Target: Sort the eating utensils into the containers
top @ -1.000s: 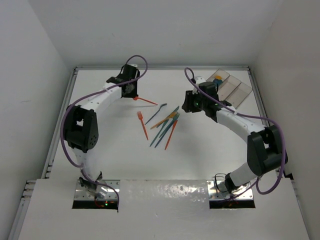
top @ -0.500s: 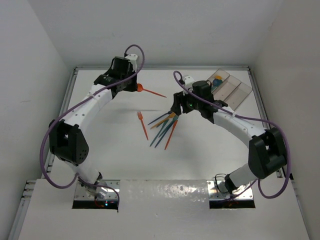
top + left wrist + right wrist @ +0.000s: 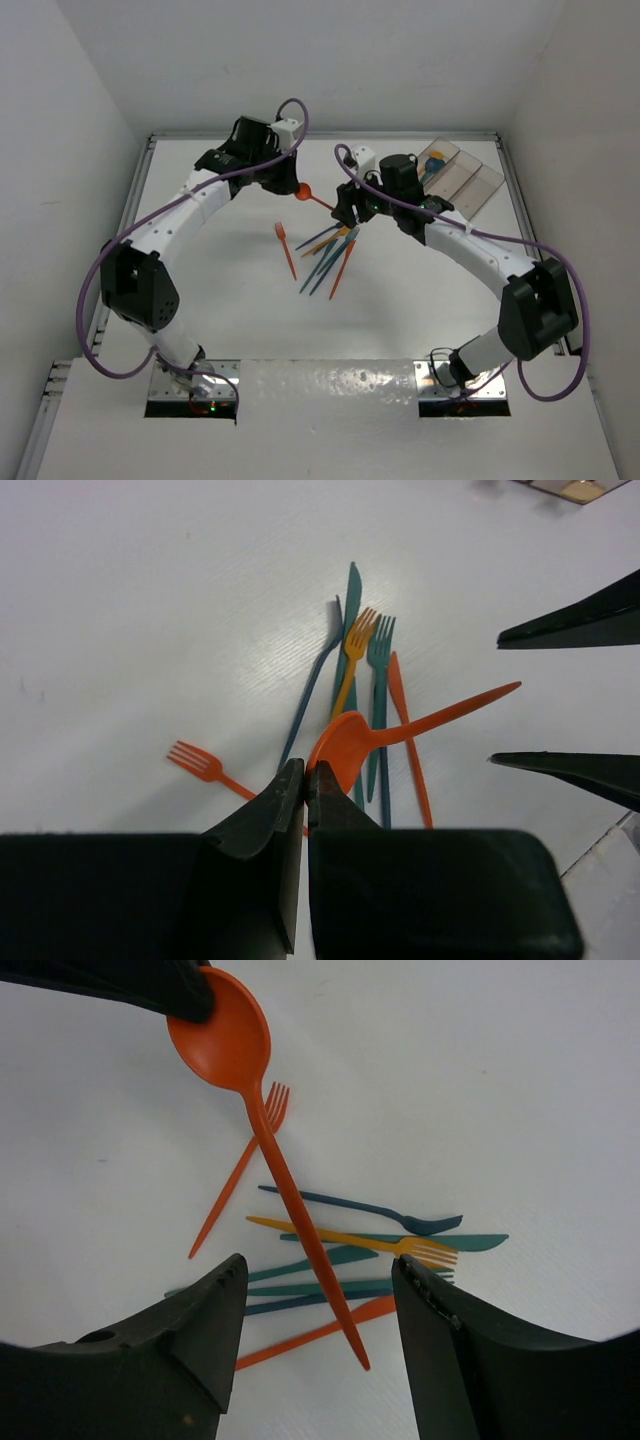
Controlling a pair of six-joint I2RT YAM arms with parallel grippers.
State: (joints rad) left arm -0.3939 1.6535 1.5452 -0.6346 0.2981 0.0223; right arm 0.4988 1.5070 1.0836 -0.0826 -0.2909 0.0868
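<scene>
Within left gripper (image 3: 306,776), orange spoon (image 3: 350,744)

No writing can be read in any view. The plastic eating utensils (image 3: 328,258), the clear containers (image 3: 462,178) at the far right corner and the white table (image 3: 220,290) carry no legible label, brand, number or sign.

Orange spoon (image 3: 222,1035), smooth plastic, slight sheen; other utensils (image 3: 328,258), thin smooth plastic in teal, blue, orange; table (image 3: 120,600), white, matt, faintly grained; left gripper (image 3: 305,778) and right gripper (image 3: 318,1270), matt black plastic fingers; containers (image 3: 465,178), clear tinted plastic.
</scene>
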